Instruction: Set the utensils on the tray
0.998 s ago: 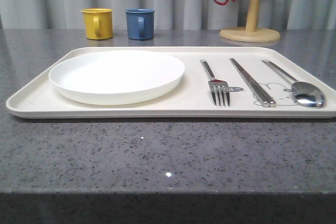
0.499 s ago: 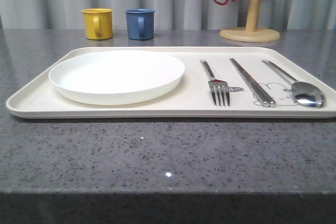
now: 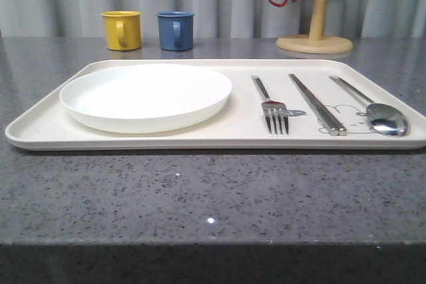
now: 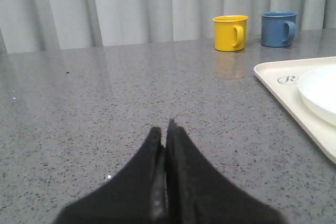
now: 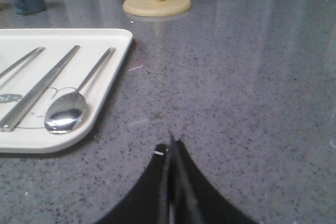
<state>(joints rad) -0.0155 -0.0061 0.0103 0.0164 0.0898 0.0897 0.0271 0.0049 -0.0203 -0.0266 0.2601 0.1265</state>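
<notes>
Cream tray [image 3: 166, 139], right corner cropped.

Front view looks low across the tray [image 3: 46, 128]; both wrist views skim the tabletop, sharing its ends.

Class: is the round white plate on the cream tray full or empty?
Empty. The round white plate shows a bare white surface on the cream rectangular tray; nothing lies in it.

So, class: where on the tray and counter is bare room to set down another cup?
Bare counter runs along the tray's near edge. On the tray, the plate fills the left; fork, chopsticks and spoon crowd the right.
</notes>
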